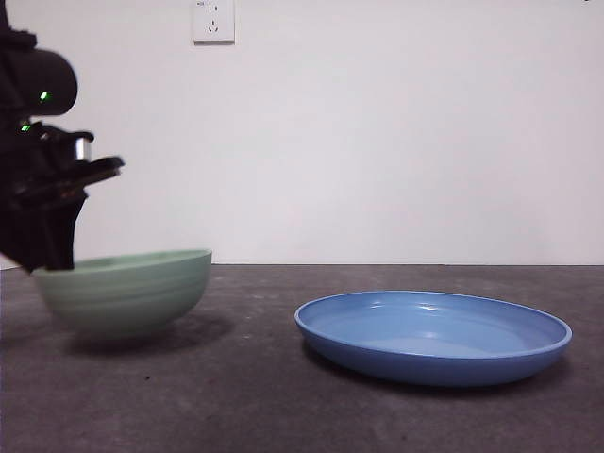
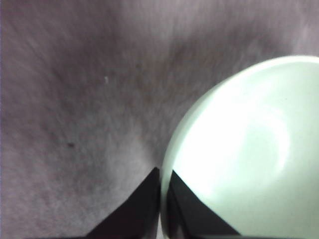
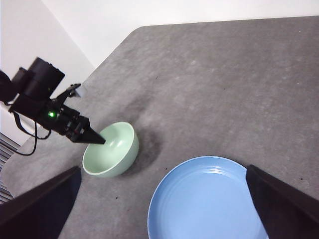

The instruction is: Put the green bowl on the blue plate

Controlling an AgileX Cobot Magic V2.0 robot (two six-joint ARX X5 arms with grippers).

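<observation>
The green bowl (image 1: 127, 293) is at the left of the dark table, tilted with its plate-side rim higher, its base at or just above the table over a shadow. My left gripper (image 1: 47, 260) is shut on the rim on the side away from the plate. The left wrist view shows one jaw inside the green bowl (image 2: 249, 149) and one outside, left gripper (image 2: 162, 174) pinching the rim. The blue plate (image 1: 434, 368) lies flat to the right, apart from the bowl. My right gripper (image 3: 162, 168) hangs high and open above green bowl (image 3: 112, 149), blue plate (image 3: 204, 199) and left gripper (image 3: 97, 139).
A white wall with a socket (image 1: 213, 19) stands behind the table. The table's rounded edge (image 3: 107, 55) runs close behind the left arm, with cables (image 3: 25, 144) hanging past it. Bare grey tabletop (image 1: 255, 311) separates bowl and plate.
</observation>
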